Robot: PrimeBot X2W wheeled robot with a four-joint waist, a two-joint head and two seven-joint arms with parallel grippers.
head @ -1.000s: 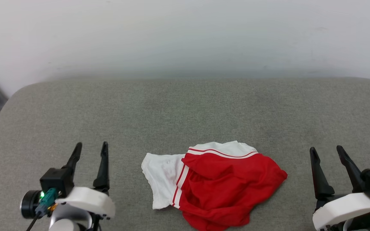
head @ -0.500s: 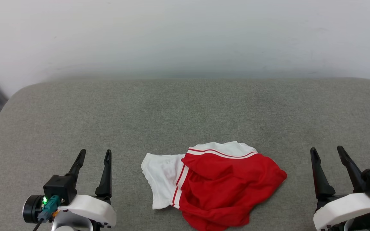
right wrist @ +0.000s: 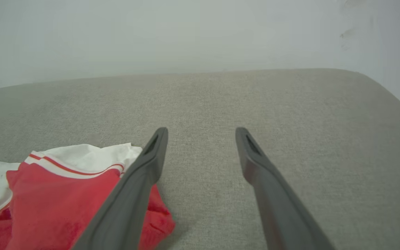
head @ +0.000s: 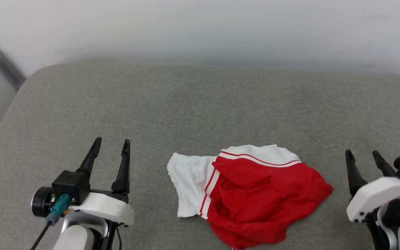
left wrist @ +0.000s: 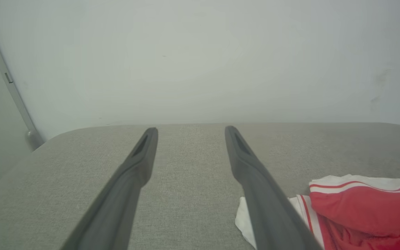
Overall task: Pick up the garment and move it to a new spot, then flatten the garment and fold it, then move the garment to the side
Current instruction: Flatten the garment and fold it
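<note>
The garment (head: 255,194), a red jersey with white sleeves and red-and-white striped trim, lies crumpled near the front middle of the grey cushioned surface (head: 193,104). No letters or numbers show on it. My left gripper (head: 111,143) hovers open to the left of the garment, apart from it. In the left wrist view the garment (left wrist: 356,211) sits at the lower right, past my left gripper (left wrist: 189,131). My right gripper (head: 362,154) stands open to the garment's right, empty. The right wrist view has the garment (right wrist: 54,194) at lower left beside my right gripper (right wrist: 201,131).
A pale wall (head: 200,27) rises behind the grey surface. A grey metal rail (head: 2,60) runs along the wall at the far left. The surface's rounded left edge (head: 9,111) drops off beside my left arm.
The head camera has shifted, so the whole scene sits farther right and higher. My left gripper drew back slightly and then rose in the view. The garment lies unchanged.
</note>
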